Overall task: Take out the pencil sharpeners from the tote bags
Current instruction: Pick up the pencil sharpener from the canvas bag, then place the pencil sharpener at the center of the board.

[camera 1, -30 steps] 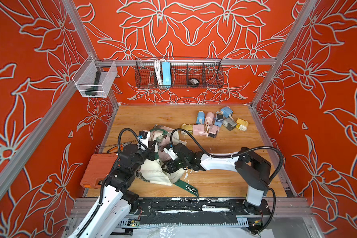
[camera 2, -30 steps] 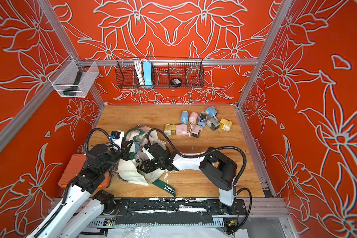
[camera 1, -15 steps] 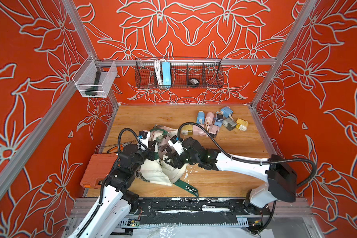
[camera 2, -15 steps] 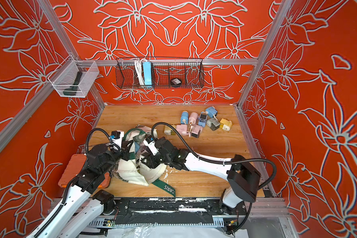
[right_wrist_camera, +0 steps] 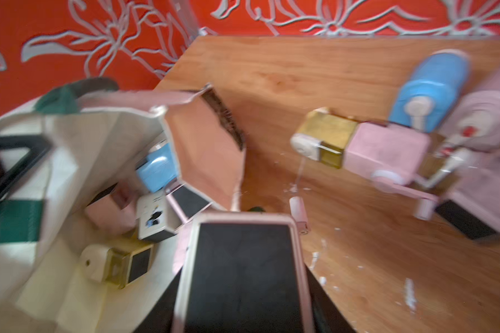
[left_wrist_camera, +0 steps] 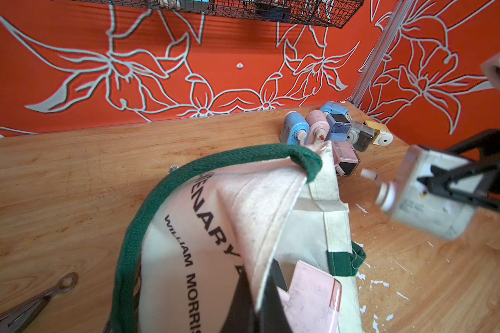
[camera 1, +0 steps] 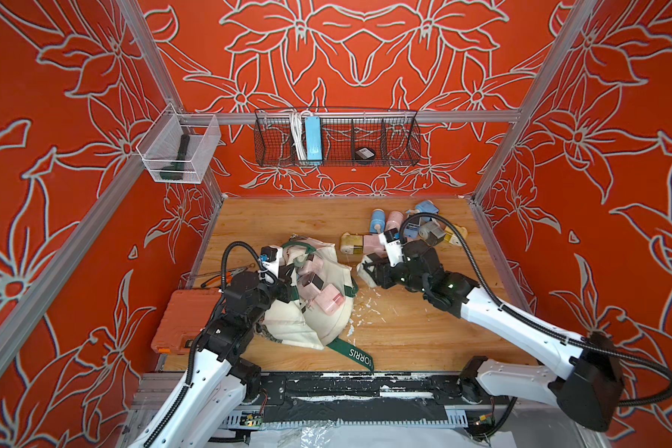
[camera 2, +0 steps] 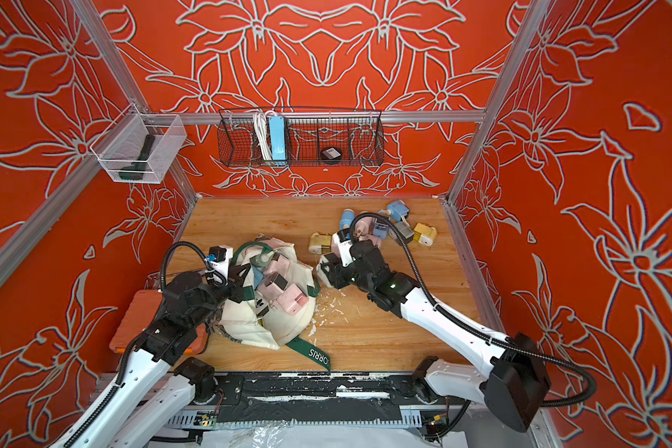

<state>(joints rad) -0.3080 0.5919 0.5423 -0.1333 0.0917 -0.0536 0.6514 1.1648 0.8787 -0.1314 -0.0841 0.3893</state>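
At 8 o'clock the left arm bends low, left gripper (left_wrist_camera: 258, 292) pinching the rim of the tote bag (camera 1: 323, 326), while at the bag's 3 o'clock the outstretched right gripper (camera 1: 371, 273) clamps a pale sharpener (left_wrist_camera: 425, 201), and the right wrist view shows a blue sharpener (right_wrist_camera: 156, 170) and yellow sharpener (right_wrist_camera: 119, 262) inside.

Robot lab test cell. It is boxed in by aluminium frame posts (camera 1: 524, 101) with printed orange floral wall panels (camera 1: 365, 58) on three sides and a wooden tabletop (camera 1: 288, 221) as the work surface. Two white robot arms, left arm (camera 1: 206, 388) and right arm (camera 1: 520, 326), sit on a black base rail (camera 1: 365, 388) with exposed cabling. A wire basket (camera 1: 400, 139) holding a blue power strip (camera 1: 313, 137) and a clear bin (camera 1: 206, 155) hang off the frame. Loose items on the wood: tote bag (camera 1: 319, 326), pencil sharpeners (camera 1: 394, 221), orange case (camera 1: 183, 322).
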